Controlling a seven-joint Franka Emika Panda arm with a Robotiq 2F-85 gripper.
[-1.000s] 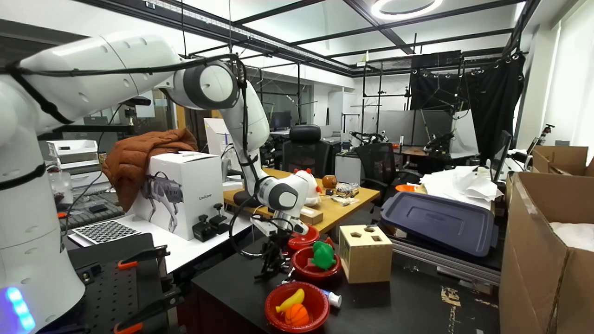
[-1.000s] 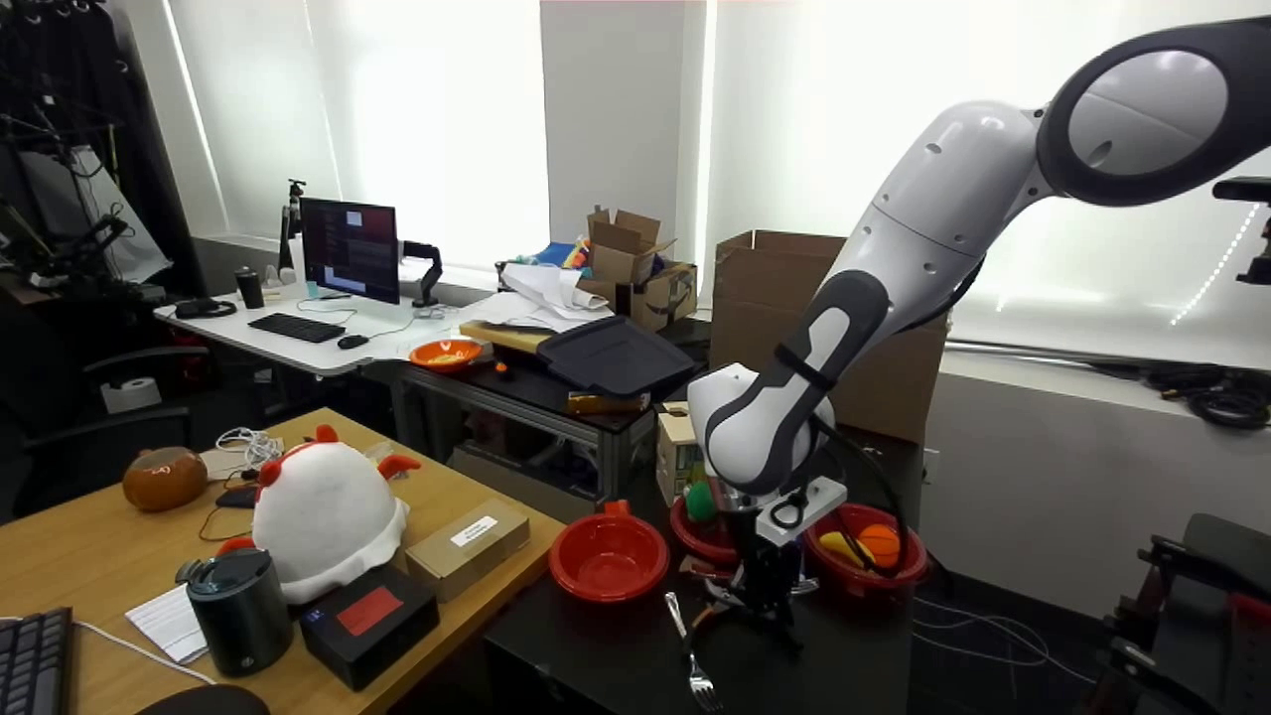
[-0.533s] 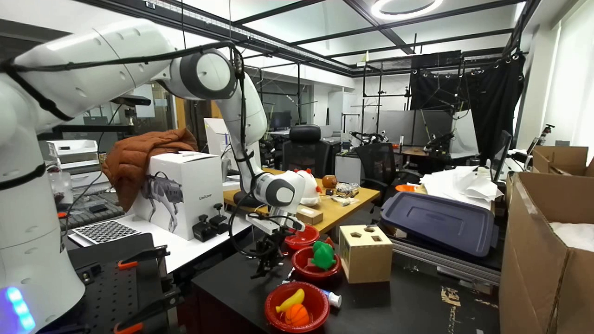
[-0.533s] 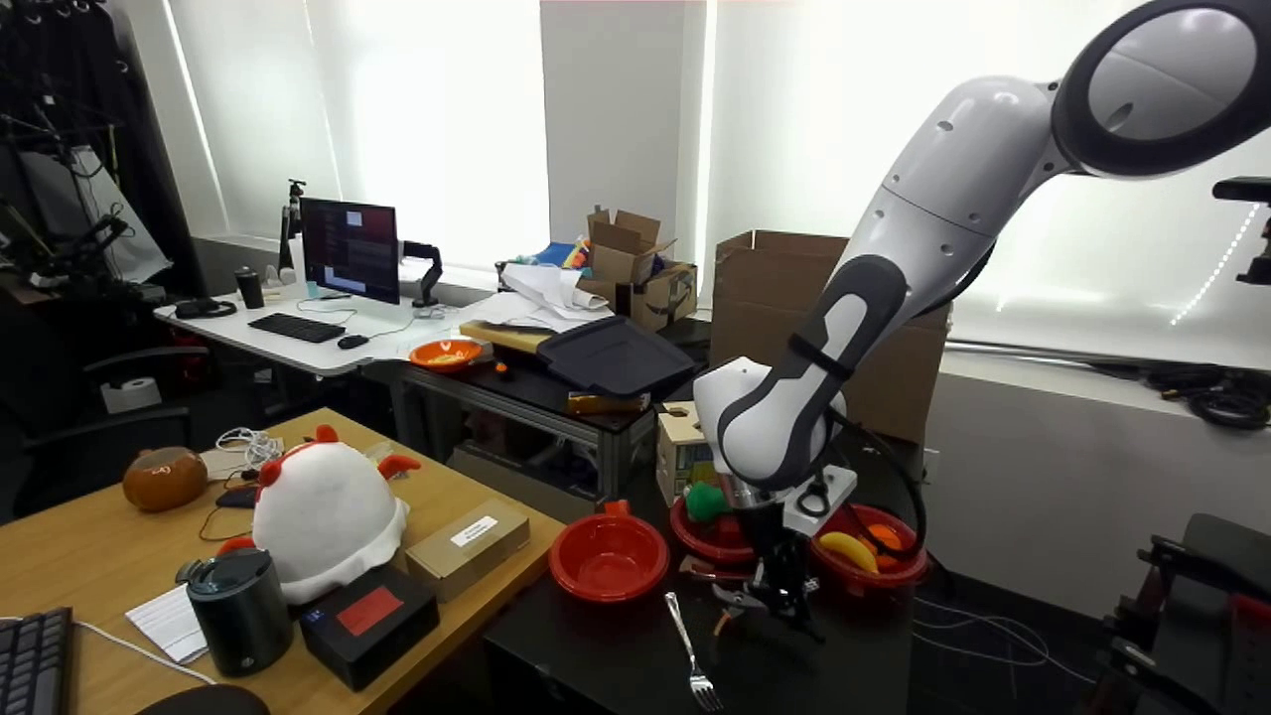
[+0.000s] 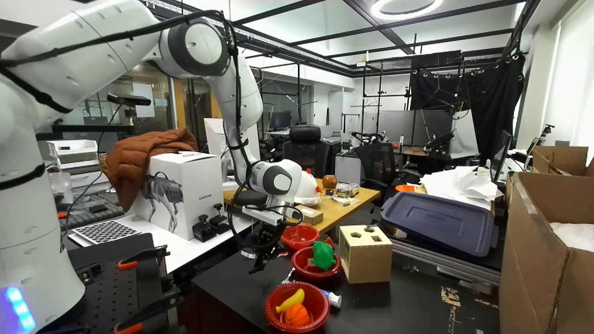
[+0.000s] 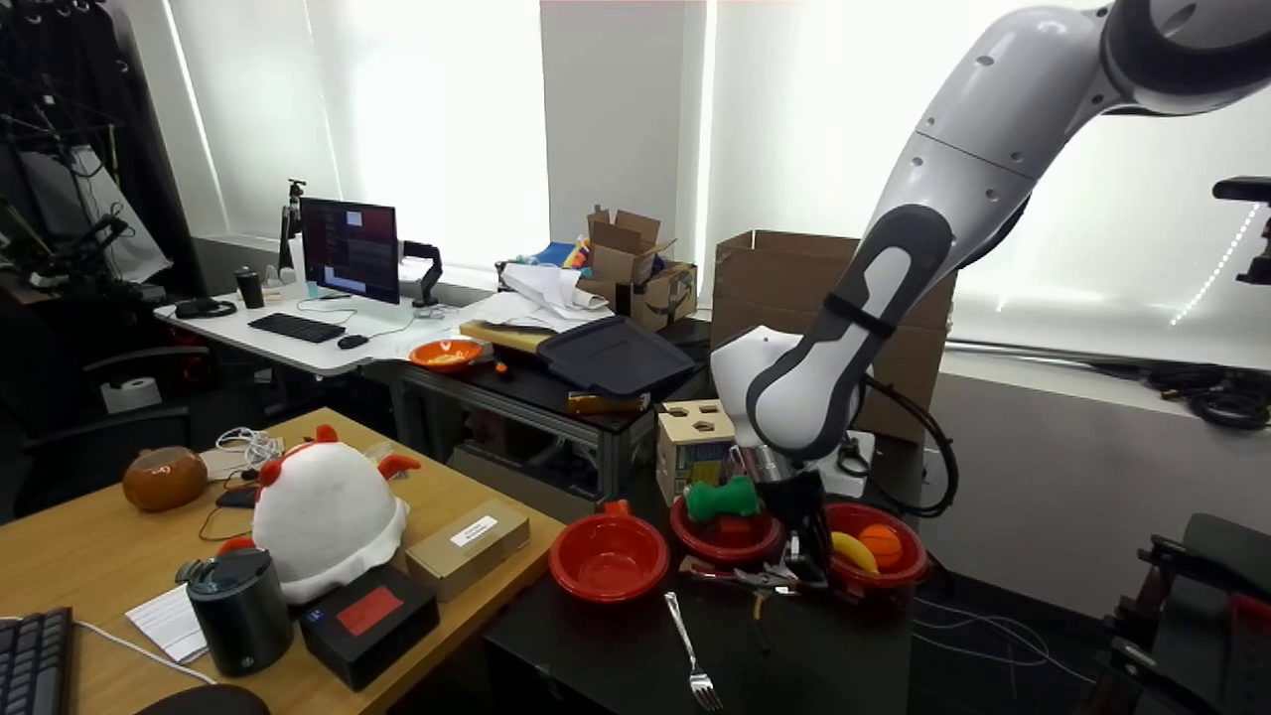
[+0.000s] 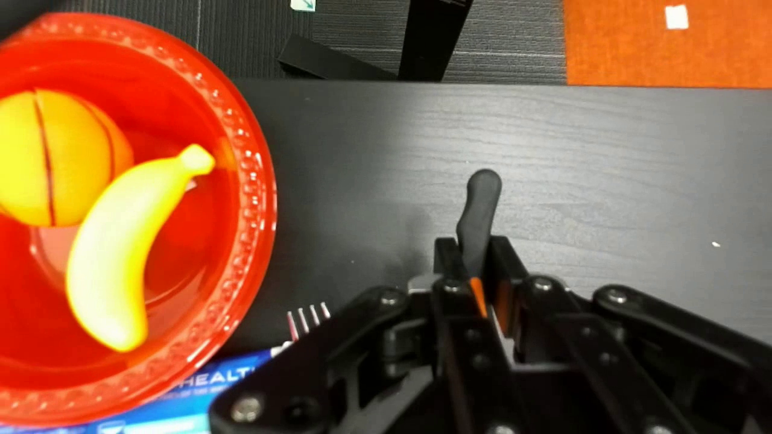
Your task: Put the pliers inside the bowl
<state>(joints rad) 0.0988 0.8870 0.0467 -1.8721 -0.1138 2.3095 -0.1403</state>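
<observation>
- Holding the pliers (image 7: 479,211) by a dark handle, with the fingers (image 7: 447,259) clamped on it from both sides, raised above the black table (image 7: 633,181).
- Not yet over the target bowl (image 7: 208,259): near it, to the right of its rim in the wrist view.
- Could swivel or slip out, probably from pinching only a narrow handle with the metal end left unsupported.
- Could clip the rim, if carried across too low, with the handle poking out past the fingers.
- Could land on the banana (image 7: 108,265) or the orange ball (image 7: 66,163) and slide back out, if released high or off-centre.
- Could end up in the wrong place, with 2 similar bowls nearby: the plain bowl (image 6: 608,568) and the middle bowl (image 5: 317,276), with a green toy (image 5: 323,255) in it.
- Could nudge the blue tube (image 7: 190,395) beside the target bowl, if lowered on that side.
- Compared with 1 second ago, lifted higher, with the arm (image 5: 204,46) visibly raised in both exterior views.
- In an exterior view, uncovering more of the middle bowl and of the target bowl's contents than earlier.
- Leaving all 3 bowls in the same spots.
</observation>
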